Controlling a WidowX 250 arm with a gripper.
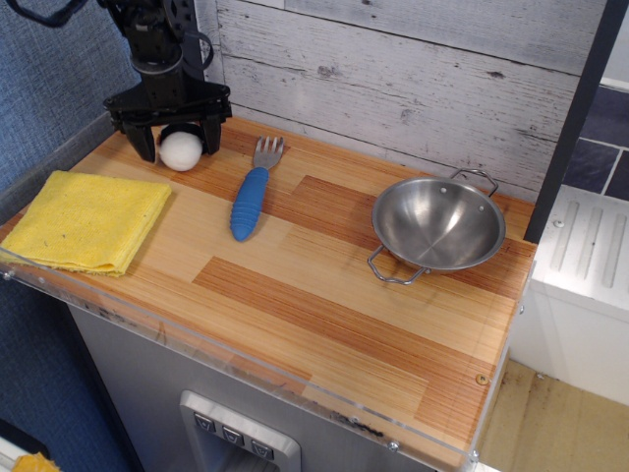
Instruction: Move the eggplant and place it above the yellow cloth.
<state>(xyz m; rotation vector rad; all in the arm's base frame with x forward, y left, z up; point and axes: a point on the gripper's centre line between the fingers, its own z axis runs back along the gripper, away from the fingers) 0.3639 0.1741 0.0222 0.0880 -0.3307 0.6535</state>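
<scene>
The eggplant (181, 150), a small white ball with a dark cap at its back, rests on the wooden counter at the back left. It lies just beyond the far right corner of the yellow cloth (86, 220), which is folded at the counter's left front edge. My gripper (178, 146) hangs at a tilt over the eggplant, with one black finger (146, 145) on each side of it. The jaws look slightly spread, with a thin gap at the left finger.
A blue-handled fork (251, 198) lies right of the eggplant. A steel bowl with handles (437, 226) sits at the right. The white plank wall (393, 88) is close behind the gripper. A clear rim (246, 359) edges the counter's front.
</scene>
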